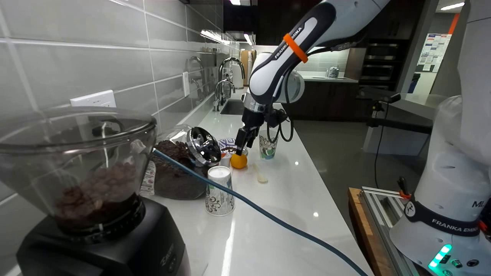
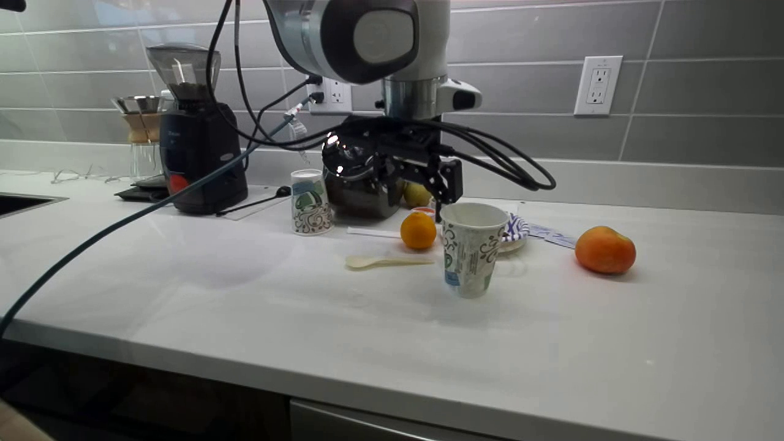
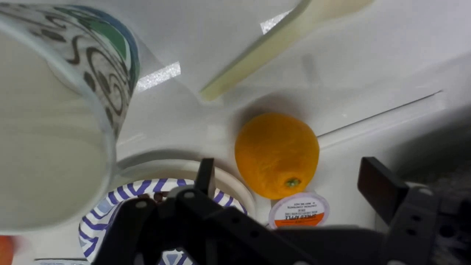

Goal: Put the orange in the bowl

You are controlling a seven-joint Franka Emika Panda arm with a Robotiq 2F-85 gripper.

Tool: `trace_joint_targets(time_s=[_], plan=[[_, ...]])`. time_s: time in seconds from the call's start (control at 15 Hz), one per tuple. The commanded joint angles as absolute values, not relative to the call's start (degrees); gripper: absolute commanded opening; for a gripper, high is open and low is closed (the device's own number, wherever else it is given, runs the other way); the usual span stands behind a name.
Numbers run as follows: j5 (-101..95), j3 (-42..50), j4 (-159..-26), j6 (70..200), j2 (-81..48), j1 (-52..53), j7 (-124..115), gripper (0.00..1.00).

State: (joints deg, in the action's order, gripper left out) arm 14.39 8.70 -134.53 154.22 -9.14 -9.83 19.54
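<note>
White, glossy surface (image 2: 257,318). Black, two-fingered claw (image 3: 288,173), above the surface; fingers (image 3: 379,187) stand wide apart, gripping nothing. Round, violet-and-white patterned paper bowl (image 3: 140,187); holds dark-brown pieces (image 3: 159,196). White, swirl-printed paper cup (image 2: 471,254); stands mouth up near the bowl. Small, round, bright-skinned orange (image 3: 276,154); lies on the surface near the bowl, showing between the fingers in the wrist view.

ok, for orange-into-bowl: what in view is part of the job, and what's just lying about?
Part of the job:
orange
patterned bowl, likely the target
gripper, open

Just lying about:
upright paper cup
upside-down paper cup
pale spoon
SPICED APPLE tub
red-orange fruit
coffee grinder
jar with dark contents
</note>
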Motion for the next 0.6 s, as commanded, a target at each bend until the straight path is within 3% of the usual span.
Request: trace_joint_targets(time_s=[0.0,0.27,0.4,0.53], plan=[[14.85,6.75,-131.19,155.02,-13.75,-11.45,20.17,1.0],[13.15,6.19,-129.57,155.33,-16.48,-11.62,18.31,1.0],[12.79,6.17,-129.2,155.42,-17.31,-11.52,16.96,0.73],[12.24,6.38,-129.3,155.67,-17.46,-11.11,15.15,0.57]])
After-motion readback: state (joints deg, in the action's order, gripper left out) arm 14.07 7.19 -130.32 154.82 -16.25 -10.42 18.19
